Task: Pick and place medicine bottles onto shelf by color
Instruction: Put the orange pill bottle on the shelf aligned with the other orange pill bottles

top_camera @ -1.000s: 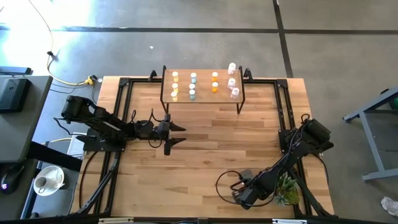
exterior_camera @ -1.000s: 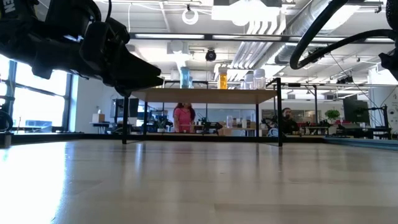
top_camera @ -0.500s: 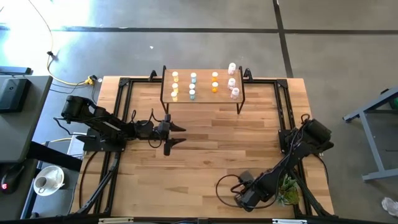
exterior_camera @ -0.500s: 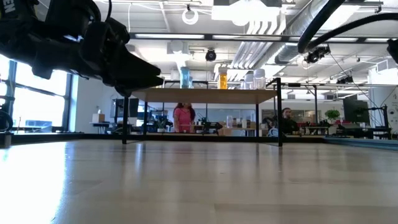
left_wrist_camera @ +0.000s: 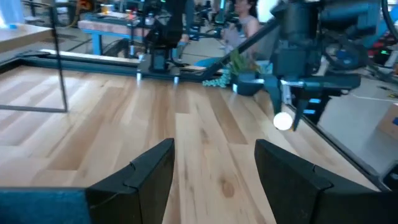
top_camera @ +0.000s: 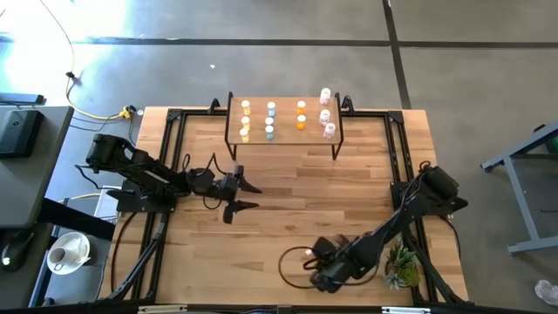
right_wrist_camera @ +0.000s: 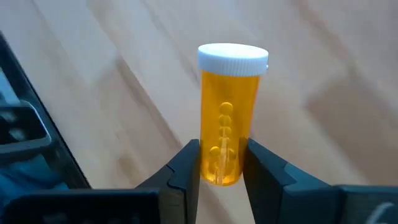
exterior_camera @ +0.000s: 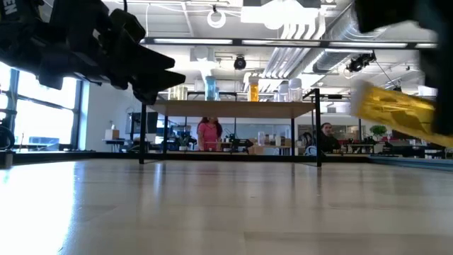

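Note:
On the shelf (top_camera: 286, 118) at the table's far edge, small medicine bottles stand upright in columns by color: pale yellow (top_camera: 246, 120), light blue (top_camera: 270, 120), orange (top_camera: 301, 115) and pink (top_camera: 326, 113). My right gripper (top_camera: 321, 262), near the front edge, is shut on one orange bottle (right_wrist_camera: 229, 112) with a white cap. The low view shows that bottle (exterior_camera: 393, 110) in the air at the right. My left gripper (top_camera: 240, 197) hovers open at the left-middle of the table with nothing between its fingers (left_wrist_camera: 152, 180). My right gripper pinches the orange bottle between its two fingers at the lower part of its body (right_wrist_camera: 219, 163), near the base. The capped end (right_wrist_camera: 233, 59) sticks out past the fingertips. The bottle is lifted clear of the table and tilted in the low view.
A green plant (top_camera: 401, 262) lies at the near right beside the right arm. A cable loop (top_camera: 292, 262) hangs above the wood by the right gripper. Black frame rails (top_camera: 174, 157) run along the table's left and right sides. People sit in the room behind.
My right gripper has moved toward the table's left edge and upward, rolling its wrist, with the orange bottle. The bottle has come up into the low view, clear of the table. My left gripper has stayed in place and turned slightly.

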Available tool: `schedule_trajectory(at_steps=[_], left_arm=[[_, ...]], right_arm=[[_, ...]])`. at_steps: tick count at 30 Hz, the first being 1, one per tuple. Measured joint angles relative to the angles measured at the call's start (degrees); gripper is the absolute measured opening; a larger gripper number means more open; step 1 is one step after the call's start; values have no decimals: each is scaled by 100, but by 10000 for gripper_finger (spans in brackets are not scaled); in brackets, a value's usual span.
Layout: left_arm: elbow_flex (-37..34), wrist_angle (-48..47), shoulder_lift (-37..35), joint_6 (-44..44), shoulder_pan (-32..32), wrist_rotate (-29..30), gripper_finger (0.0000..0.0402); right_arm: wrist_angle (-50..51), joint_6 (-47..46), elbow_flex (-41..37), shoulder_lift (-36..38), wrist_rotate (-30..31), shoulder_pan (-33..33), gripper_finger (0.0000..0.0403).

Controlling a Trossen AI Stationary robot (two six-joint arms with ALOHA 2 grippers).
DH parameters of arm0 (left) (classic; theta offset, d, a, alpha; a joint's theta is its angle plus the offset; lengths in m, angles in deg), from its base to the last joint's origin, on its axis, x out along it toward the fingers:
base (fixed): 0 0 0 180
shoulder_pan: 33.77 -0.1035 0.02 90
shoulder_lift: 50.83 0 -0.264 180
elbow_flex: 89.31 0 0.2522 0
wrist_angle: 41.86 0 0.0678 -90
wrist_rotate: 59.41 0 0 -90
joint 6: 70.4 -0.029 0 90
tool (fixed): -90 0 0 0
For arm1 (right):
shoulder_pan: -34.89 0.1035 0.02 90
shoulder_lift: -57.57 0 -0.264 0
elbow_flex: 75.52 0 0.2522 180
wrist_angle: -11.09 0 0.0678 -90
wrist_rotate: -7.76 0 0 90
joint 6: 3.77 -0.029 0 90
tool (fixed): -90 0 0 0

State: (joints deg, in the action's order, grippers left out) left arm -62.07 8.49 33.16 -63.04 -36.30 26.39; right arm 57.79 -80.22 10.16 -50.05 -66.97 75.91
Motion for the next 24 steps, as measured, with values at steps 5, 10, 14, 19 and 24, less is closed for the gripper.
schedule_trajectory(at_steps=[5,10,14,19,24], left_arm=[[0,5,0,-1,2,-52,211],[0,90,0,0,4,-54,211],[0,459,0,-1,7,-57,211],[174,726,0,-2,7,-57,211],[477,697,0,-59,7,-59,211]], right_arm=[[13,1317,372,7,287,-260,89],[50,2786,817,14,831,-560,89],[193,3811,1227,16,1508,-742,89],[516,4799,1724,25,2285,-947,89],[565,5458,2072,27,2855,-1149,89]])
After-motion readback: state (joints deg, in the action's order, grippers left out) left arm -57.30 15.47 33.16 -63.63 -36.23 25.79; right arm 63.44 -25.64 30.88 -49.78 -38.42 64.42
